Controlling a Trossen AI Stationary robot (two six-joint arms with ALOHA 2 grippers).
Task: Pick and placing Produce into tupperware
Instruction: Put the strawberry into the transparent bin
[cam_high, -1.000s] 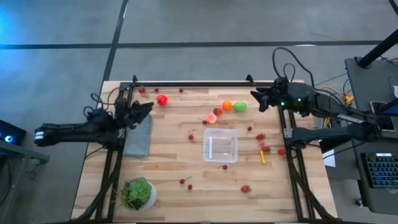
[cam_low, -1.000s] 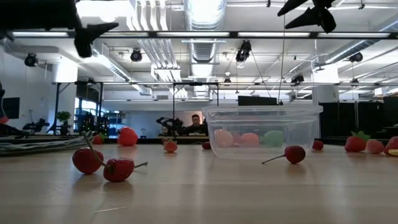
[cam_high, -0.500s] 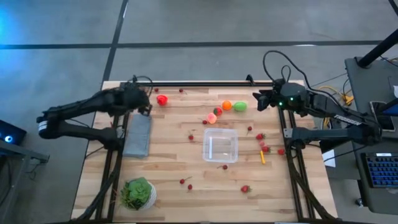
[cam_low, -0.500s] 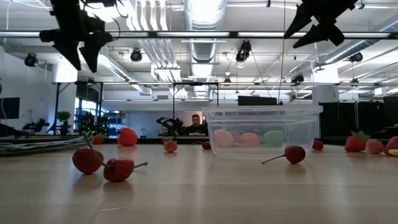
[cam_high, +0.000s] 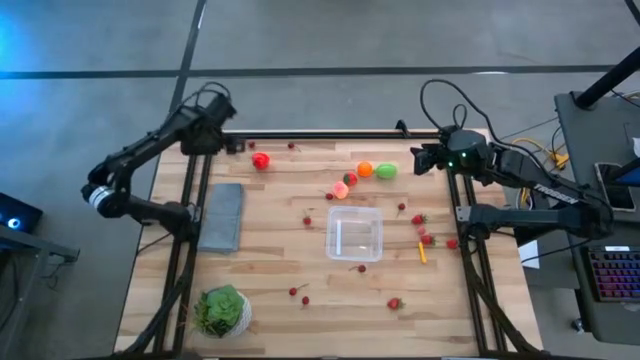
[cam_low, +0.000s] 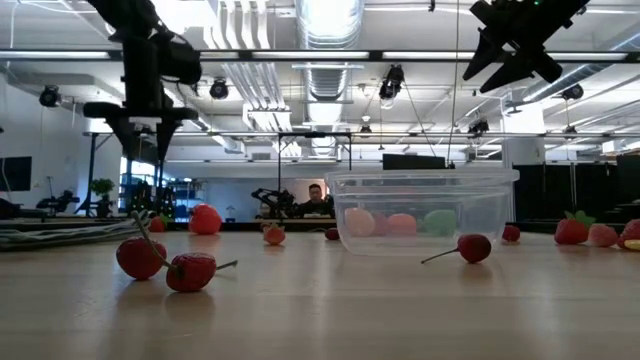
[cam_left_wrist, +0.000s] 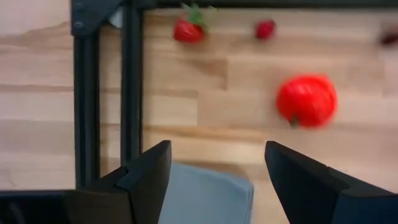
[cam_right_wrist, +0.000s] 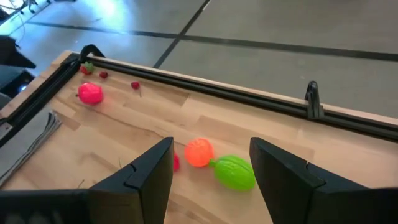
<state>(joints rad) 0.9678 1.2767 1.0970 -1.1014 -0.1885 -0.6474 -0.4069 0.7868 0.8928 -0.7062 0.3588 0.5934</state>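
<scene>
Both grippers are partly open and empty — left gripper (cam_high: 236, 146) should drop squarely over the red tomato (cam_high: 260, 160) at upper left, while the right gripper (cam_high: 420, 160) hovers near the green fruit (cam_high: 386, 171) at upper right.

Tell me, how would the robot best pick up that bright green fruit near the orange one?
Probably from straight above, closing the right gripper across the narrow middle of the green fruit. It lies flat on the table as an elongated oval, so its short width fits between the open fingers. The orange fruit sits right against one end, so gripping the long sides avoids it.
</scene>
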